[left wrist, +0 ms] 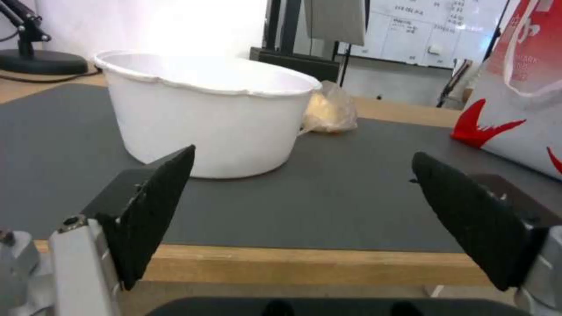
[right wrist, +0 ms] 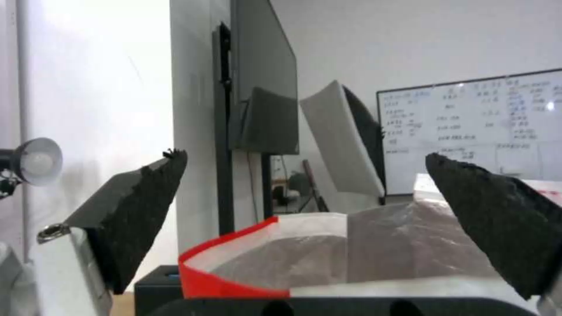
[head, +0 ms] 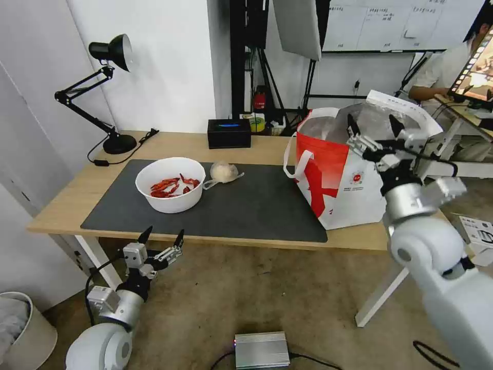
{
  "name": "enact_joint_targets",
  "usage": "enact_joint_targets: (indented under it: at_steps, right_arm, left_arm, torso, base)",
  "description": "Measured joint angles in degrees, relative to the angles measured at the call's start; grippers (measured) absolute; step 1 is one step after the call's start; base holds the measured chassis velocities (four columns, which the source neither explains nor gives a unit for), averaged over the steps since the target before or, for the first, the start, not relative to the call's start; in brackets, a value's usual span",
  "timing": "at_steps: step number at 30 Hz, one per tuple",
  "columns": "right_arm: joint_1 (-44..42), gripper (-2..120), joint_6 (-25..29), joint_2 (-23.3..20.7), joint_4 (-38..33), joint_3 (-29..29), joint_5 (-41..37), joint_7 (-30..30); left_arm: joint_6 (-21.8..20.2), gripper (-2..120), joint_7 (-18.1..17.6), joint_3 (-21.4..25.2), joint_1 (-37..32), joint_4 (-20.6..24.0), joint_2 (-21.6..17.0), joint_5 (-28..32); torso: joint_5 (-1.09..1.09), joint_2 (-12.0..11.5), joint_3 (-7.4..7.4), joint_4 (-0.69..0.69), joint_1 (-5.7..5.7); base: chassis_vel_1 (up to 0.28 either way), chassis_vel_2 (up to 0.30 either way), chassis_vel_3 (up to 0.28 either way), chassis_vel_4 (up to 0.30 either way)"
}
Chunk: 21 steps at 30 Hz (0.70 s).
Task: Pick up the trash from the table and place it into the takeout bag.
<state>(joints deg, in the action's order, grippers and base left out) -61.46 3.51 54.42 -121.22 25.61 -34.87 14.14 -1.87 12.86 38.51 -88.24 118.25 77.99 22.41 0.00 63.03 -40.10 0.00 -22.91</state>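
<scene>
The right gripper [head: 375, 126] hangs above the upright takeout bag's [head: 339, 185] open mouth, fingers spread wide and empty. The left gripper [head: 162, 237], also wide open and empty, waits just above the surface's [head: 61, 210] near edge. Bowl [head: 170, 184] and small bag [head: 224, 172] sit on the mat [head: 257, 205], with bare mat between them and the takeout bag.

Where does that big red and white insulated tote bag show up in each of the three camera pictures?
Head view: red and white insulated tote bag stands on the table's right part.
Left wrist view: its side shows beyond the mat.
Right wrist view: its foil-lined mouth between the fingers.
Shared landmark: whiteboard.
</scene>
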Motion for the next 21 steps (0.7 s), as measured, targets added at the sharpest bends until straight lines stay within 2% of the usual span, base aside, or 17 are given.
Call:
enact_joint_targets:
  at_steps: [2,3,13,21]
  right_arm:
    - [-8.9,100,5.1,6.2,-0.3,3.4,8.1,-3.1]
    - [-10.7,100,6.1,7.4,-0.3,3.9,9.5,-3.6]
    - [-19.0,100,10.4,13.6,1.1,5.5,17.4,-5.8]
    - [-23.0,100,9.6,16.3,1.2,4.8,19.8,-4.4]
  left_arm:
    - [0.2,100,0.0,0.2,-0.2,0.3,0.3,0.1]
    - [0.3,100,0.0,0.3,-0.3,0.3,0.3,0.1]
    - [0.5,100,0.1,0.5,-0.8,0.5,0.5,0.1]
    - [0.5,100,0.1,0.4,-0.9,1.0,0.6,0.1]
  torso:
    - [-0.01,0.0,0.0,0.0,0.0]
    - [0.0,0.0,0.0,0.0,0.0]
    - [0.0,0.0,0.0,0.0,0.0]
    - [0.0,0.0,0.0,0.0,0.0]
  base:
    - [0.0,0.0,0.0,0.0]
    - [0.0,0.0,0.0,0.0]
    - [0.0,0.0,0.0,0.0]
    - [0.0,0.0,0.0,0.0]
